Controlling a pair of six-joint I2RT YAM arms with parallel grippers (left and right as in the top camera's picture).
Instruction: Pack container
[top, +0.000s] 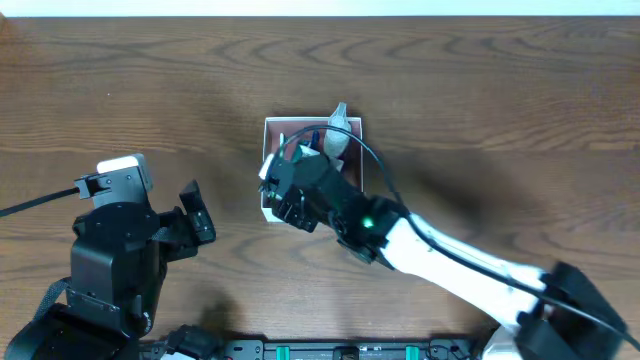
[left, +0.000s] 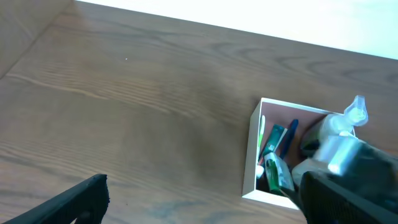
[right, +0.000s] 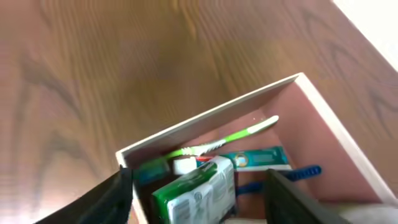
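The container (top: 268, 125) is a square white-walled box with a pinkish-brown floor, at the table's middle. In the right wrist view its near wall (right: 205, 121) shows, with a green toothbrush (right: 242, 134), a teal toothpaste tube (right: 258, 158), a blue item (right: 301, 172) and a green-and-white pack (right: 193, 193) inside. My right gripper (right: 199, 180) hovers over the box, fingers wide open on either side of the pack without touching it. A whitish pump bottle (top: 338, 125) sticks out at the box's far right. My left gripper (top: 200, 215) is open and empty, left of the box.
The box also shows in the left wrist view (left: 252, 155), with the right arm's dark body (left: 354, 186) over it. Bare brown wood surrounds the box. A white strip (top: 320, 6) runs along the table's far edge.
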